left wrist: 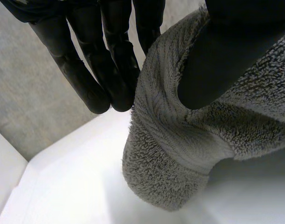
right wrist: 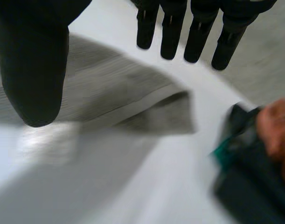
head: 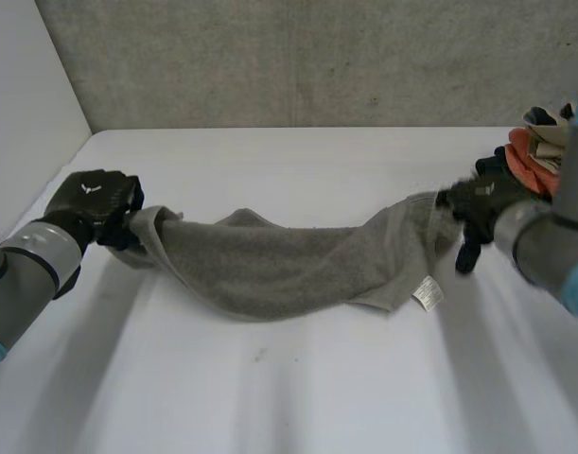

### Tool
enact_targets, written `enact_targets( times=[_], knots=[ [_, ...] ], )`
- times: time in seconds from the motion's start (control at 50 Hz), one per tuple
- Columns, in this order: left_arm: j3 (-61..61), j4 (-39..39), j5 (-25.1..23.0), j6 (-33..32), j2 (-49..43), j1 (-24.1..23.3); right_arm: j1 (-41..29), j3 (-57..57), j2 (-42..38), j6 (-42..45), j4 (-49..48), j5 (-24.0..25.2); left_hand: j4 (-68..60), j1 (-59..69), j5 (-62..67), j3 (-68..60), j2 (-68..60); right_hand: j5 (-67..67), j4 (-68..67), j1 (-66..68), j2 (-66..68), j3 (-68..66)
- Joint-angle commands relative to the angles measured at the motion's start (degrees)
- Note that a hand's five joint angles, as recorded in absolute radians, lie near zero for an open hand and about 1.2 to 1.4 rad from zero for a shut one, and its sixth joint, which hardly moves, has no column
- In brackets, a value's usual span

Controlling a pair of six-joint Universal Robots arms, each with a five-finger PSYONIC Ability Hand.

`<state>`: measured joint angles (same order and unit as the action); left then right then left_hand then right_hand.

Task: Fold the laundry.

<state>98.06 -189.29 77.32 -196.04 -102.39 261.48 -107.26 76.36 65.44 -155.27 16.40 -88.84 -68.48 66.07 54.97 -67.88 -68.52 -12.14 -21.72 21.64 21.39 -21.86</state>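
A grey towel (head: pixel 270 265) lies stretched across the white table (head: pixel 289 397), bunched along its length, with a white label (head: pixel 427 293) near its right end. My left hand (head: pixel 95 203) holds the towel's left end just above the table. In the left wrist view the thumb (left wrist: pixel 221 60) pins the towel (left wrist: pixel 179 154) against the fingers (left wrist: pixel 95 60). My right hand (head: pixel 478 203) is at the towel's right end. In the right wrist view its fingers (right wrist: pixel 198 32) are straight and apart from the thumb, and the towel's corner (right wrist: pixel 170 114) lies loose below the palm.
A pile of other laundry (head: pixel 539 151), orange, dark and beige, sits at the table's far right just behind my right hand, and appears beside that hand (right wrist: pixel 254 172). A grey wall (head: pixel 317 57) backs the table. A white side panel (head: pixel 24 95) stands at the left.
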Motion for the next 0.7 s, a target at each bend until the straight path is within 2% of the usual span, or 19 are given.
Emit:
enact_targets(
  times=[0.02,0.18,0.26,0.32,0.34,0.4,0.44,0.56,0.62,0.64,0.7],
  knots=[
    [0.11,-0.11,-0.51,1.01,2.28,-0.44,-2.25,14.41,2.86,-4.07,-4.42,7.36,-11.52,13.93,15.03,-12.12,-11.48,-11.42,-11.83,11.91,12.16,-11.69],
    [0.02,-0.11,-0.16,1.44,2.28,-0.53,-5.23,16.36,-4.07,-4.78,-21.04,5.88,-11.52,13.93,15.03,-12.12,-11.48,-10.07,-10.49,10.56,10.82,-10.35],
    [0.02,-0.11,-0.07,1.62,2.28,-0.79,-6.47,15.66,-6.81,-4.26,-25.18,4.04,-11.52,13.93,15.03,-12.12,-11.48,-12.91,-13.33,13.4,13.66,-13.19],
    [0.02,-0.11,0.2,1.71,2.28,-0.79,-7.17,14.7,-8.04,-3.82,-27.21,2.89,-11.52,13.93,15.03,-12.12,-11.48,-23.49,-23.91,23.98,24.24,-23.76],
    [0.02,-0.11,0.37,1.88,2.37,-0.79,-7.52,13.82,-8.65,-3.55,-28.08,2.02,-11.52,13.93,15.03,-12.12,-11.48,-36.18,-36.6,36.67,36.93,-36.46],
    [0.11,0.07,0.9,2.32,2.8,-0.79,-7.35,12.67,-9.01,-3.64,-28.53,0.34,-11.52,13.93,15.03,-12.12,-11.48,-57.81,-58.23,58.3,58.56,-58.09],
    [0.11,0.33,1.43,3.03,3.68,-0.53,-6.65,12.06,-8.49,-4.25,-27.57,-0.71,-11.52,13.93,15.03,-12.12,-11.48,-57.86,-58.28,58.36,58.61,-58.14],
    [0.63,1.47,1.6,3.73,5.97,0.35,-4.02,11.36,-2.08,-3.47,-17.31,1.03,-11.52,13.93,15.03,-12.12,-11.48,-57.86,-58.28,58.36,58.61,-58.14],
    [1.43,4.71,1.43,2.86,6.67,0.88,-0.15,8.72,3.54,1.79,-3.96,5.51,-11.52,13.93,15.03,-12.12,-11.48,-57.86,-58.28,58.36,58.61,-58.14],
    [1.69,7.42,1.25,1.55,6.67,0.88,1.69,7.06,4.95,5.55,3.73,8.13,-11.52,13.93,15.03,-12.12,-11.48,-57.86,-58.28,58.36,58.61,-58.14],
    [1.52,12.62,1.6,-1.88,6.24,0.61,4.07,4.42,4.35,12.51,15.9,11.49,-11.52,13.93,15.03,-12.12,-11.48,-57.86,-58.28,58.36,58.61,-58.14]
  ],
)
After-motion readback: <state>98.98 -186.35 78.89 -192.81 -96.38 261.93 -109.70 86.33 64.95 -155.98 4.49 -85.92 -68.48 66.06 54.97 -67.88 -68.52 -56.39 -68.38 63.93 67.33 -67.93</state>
